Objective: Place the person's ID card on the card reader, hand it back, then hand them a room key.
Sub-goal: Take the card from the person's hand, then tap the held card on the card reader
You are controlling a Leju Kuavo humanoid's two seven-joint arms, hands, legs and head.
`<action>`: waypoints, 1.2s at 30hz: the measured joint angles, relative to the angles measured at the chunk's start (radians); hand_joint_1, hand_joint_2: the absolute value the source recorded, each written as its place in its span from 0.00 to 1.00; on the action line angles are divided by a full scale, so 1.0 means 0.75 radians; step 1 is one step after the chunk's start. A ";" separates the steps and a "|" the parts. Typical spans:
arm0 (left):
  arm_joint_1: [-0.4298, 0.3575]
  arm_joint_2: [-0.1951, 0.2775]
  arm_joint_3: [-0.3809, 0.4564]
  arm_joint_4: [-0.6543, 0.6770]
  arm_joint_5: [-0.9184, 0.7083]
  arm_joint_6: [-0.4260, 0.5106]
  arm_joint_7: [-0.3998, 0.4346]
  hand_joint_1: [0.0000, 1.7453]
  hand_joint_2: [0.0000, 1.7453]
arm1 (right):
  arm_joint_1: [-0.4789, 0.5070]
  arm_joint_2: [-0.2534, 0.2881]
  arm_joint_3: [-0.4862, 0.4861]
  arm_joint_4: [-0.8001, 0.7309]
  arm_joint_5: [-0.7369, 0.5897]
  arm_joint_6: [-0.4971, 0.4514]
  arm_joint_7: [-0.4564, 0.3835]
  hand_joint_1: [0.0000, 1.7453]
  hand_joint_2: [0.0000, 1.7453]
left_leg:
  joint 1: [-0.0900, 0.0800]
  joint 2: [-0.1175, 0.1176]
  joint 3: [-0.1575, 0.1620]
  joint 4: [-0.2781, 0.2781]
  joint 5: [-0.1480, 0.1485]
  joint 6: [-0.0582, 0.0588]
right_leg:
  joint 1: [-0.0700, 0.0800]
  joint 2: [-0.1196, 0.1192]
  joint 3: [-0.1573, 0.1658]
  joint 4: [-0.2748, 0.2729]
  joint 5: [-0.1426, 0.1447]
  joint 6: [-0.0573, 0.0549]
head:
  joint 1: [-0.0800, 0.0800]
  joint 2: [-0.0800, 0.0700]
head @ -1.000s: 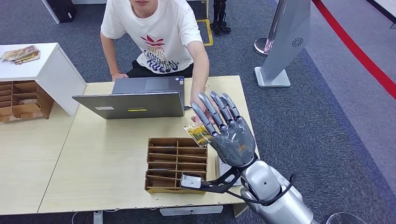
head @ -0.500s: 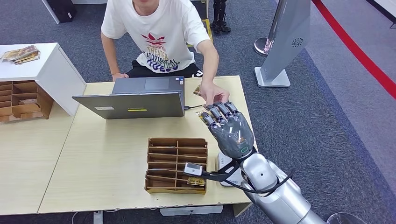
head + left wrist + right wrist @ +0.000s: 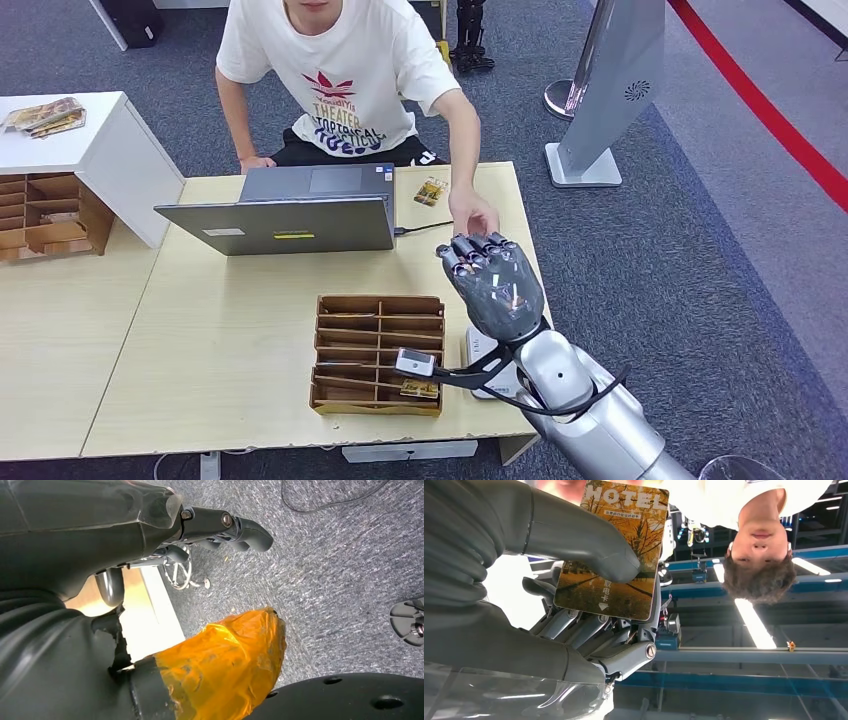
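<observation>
My right hand [image 3: 492, 285] is raised over the table's right side with its fingers curled in. In the right wrist view its thumb [image 3: 589, 545] presses a yellow-brown "HOTEL" room key card [image 3: 624, 587] against the fingers. The person's hand [image 3: 475, 214] hovers just beyond my fingertips, and I cannot tell whether it touches the card. A small yellowish card [image 3: 431, 191] lies flat on the table beside the laptop. The white card reader [image 3: 479, 350] sits near the table's front right, partly hidden by my arm. My left hand [image 3: 220, 527] hangs over the grey carpet and holds nothing.
A wooden card organiser [image 3: 378, 350] with one card in a front slot stands at the table's front middle. An open grey laptop [image 3: 290, 210] is at the back. The person in a white T-shirt [image 3: 335, 75] leans in from the far side. A white cabinet [image 3: 95, 150] stands left.
My right hand has curled its spread fingers around the key card and moved forward towards the person. The person brought a hand to my fingertips.
</observation>
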 joint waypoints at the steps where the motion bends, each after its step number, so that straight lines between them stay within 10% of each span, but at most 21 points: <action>1: 0.000 0.000 0.000 0.000 0.001 0.000 0.001 0.00 0.00 | 0.002 0.000 0.000 0.001 -0.001 0.001 0.000 1.00 1.00 | 0.000 0.000 0.000 0.000 0.000 0.000 | 0.000 0.000 0.000 0.000 0.000 0.000 | 0.000 0.000; 12: 0.000 -0.001 -0.001 0.000 0.021 0.001 0.003 0.00 0.00 | 0.045 0.007 -0.024 0.000 -0.138 0.006 -0.029 1.00 1.00 | 0.000 0.000 0.000 0.000 0.000 0.000 | 0.000 0.000 0.000 0.000 0.000 0.000 | 0.000 0.000; 31: 0.007 -0.002 0.001 0.000 0.119 0.026 -0.004 0.00 0.00 | 0.390 0.092 -0.268 -0.473 -1.541 0.365 -0.307 1.00 1.00 | 0.000 -0.002 -0.001 0.000 0.000 0.000 | 0.000 -0.001 0.000 0.000 -0.001 0.001 | 0.000 0.000; 36: 0.008 -0.002 0.004 0.000 0.148 0.041 -0.006 0.00 0.00 | 0.520 0.083 -0.377 -0.570 -1.683 0.433 -0.305 1.00 1.00 | 0.000 -0.001 -0.001 0.000 -0.001 0.000 | 0.000 -0.001 -0.001 -0.001 -0.001 0.001 | 0.000 0.000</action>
